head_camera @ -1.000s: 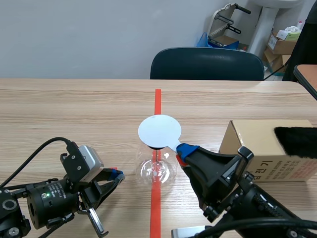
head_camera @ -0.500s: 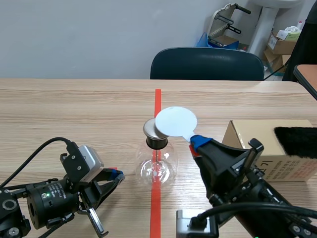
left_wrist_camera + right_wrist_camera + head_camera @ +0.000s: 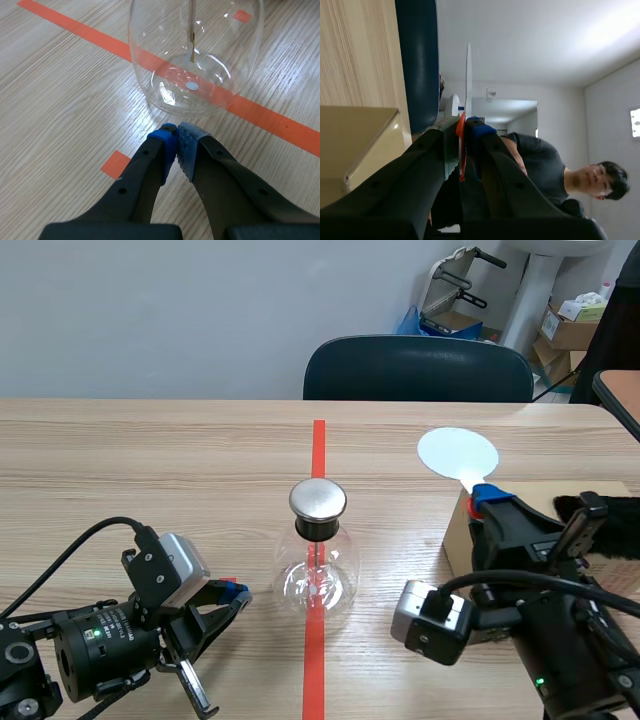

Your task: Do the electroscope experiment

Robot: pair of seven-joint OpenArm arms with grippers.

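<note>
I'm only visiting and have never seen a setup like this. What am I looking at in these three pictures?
Two black robot arms work at a wooden table. The wide picture looks out from between them; the other two come from a camera on each arm's wrist. On the table stands a glass flask with a metal cap, the electroscope, near a cardboard box. The left gripper is closed on nothing, just short of the flask. The right gripper pinches the handle of a white disc, raised off to the flask's side.

Flask (image 3: 317,565) on the centre line and cardboard box (image 3: 456,540) at right, with bare tabletop (image 3: 150,460) between and beyond them.
</note>
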